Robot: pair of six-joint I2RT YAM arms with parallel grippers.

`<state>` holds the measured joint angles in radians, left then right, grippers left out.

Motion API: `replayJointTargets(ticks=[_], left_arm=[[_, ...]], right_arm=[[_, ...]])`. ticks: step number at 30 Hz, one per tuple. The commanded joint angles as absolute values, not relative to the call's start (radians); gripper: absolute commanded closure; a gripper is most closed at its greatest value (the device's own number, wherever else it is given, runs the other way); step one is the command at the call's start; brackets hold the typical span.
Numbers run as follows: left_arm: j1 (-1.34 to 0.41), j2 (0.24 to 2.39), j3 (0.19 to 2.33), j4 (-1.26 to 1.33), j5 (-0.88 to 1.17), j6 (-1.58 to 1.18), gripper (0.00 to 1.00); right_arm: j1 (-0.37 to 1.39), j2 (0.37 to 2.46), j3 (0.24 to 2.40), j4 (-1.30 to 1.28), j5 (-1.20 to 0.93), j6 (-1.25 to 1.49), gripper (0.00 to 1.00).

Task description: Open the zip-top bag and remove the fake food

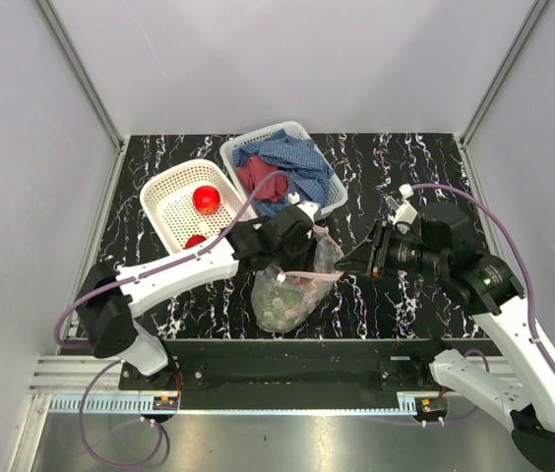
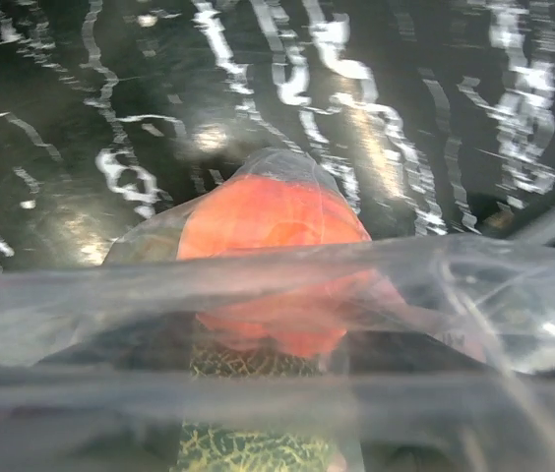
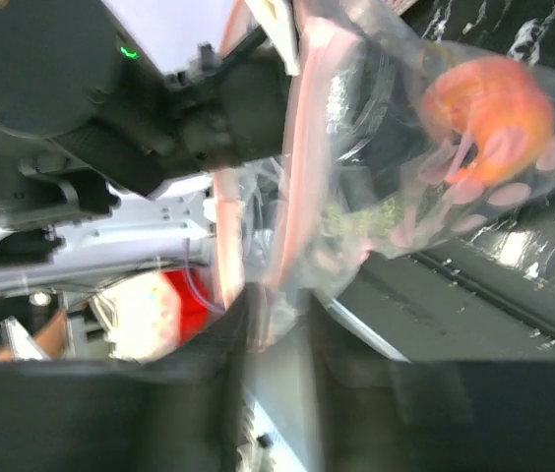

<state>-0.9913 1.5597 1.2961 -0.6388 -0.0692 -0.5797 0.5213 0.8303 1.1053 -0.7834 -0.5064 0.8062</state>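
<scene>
Table [image 1: 396, 295]: black, white marble veins. Zip-top bag [image 1: 292, 285]: clear film, pale pink round dots, pink zip strip. Inside bag: orange-peach fruit [image 2: 273, 236]; netted piece [image 2: 248, 447], green-yellow with pale net lines. Basket [image 1: 171, 211] at 10 o'clock from bag: white, perforated; two red fruits [image 1: 207, 199] in it. Second basket [image 1: 277, 128] at 12 o'clock: white; blue checked cloth [image 1: 292, 157], dark red cloth [image 1: 258, 177]. Arms [image 1: 179, 270]: white shells, black joints. Cables [image 1: 81, 423]: purple.

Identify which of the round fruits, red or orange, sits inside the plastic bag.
The orange-peach fruit, showing through the clear bag. The two red fruits lie in the left white basket.
</scene>
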Motion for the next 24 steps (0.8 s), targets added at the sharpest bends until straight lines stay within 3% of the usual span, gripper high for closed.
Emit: replayJointTargets(ticks=[1,2,4,6,9,14,18,23,24], left_arm=[[-0.901,1.45,1.289,-0.557,0.167,-0.597,1.0],[-0.87,1.444,1.257,-0.487,0.231,-0.621,1.0],[-0.795,1.436,1.168,-0.434,0.391,-0.643,1.0],[-0.753,1.439,1.143,-0.422,0.454,-0.634,1.0],[-0.739,1.427,1.154,-0.469,0.459,-0.592,1.0],[-0.706,1.393,1.18,-0.538,0.561,-0.529,1.0],[-0.678,1.351,1.18,-0.56,0.644,-0.503,1.0],[-0.64,1.338,1.155,-0.566,0.733,-0.505,1.0],[-0.631,1.336,1.154,-0.566,0.747,-0.503,1.0]], right_arm=[[0.525,0.813,1.123,-0.75,-0.558,0.848,0.49],[0.525,0.805,1.114,-0.749,-0.537,0.863,0.32],[0.523,0.766,1.089,-0.747,-0.447,0.928,0.18],[0.525,0.744,1.045,-0.746,-0.395,0.951,0.08],[0.525,0.738,0.982,-0.752,-0.377,0.925,0.0],[0.525,0.765,0.823,-0.68,-0.4,0.697,0.0],[0.525,0.828,0.692,-0.311,-0.596,0.675,0.0],[0.525,0.873,0.609,-0.1,-0.692,0.696,0.0],[0.525,0.893,0.583,0.055,-0.724,0.728,0.0]])
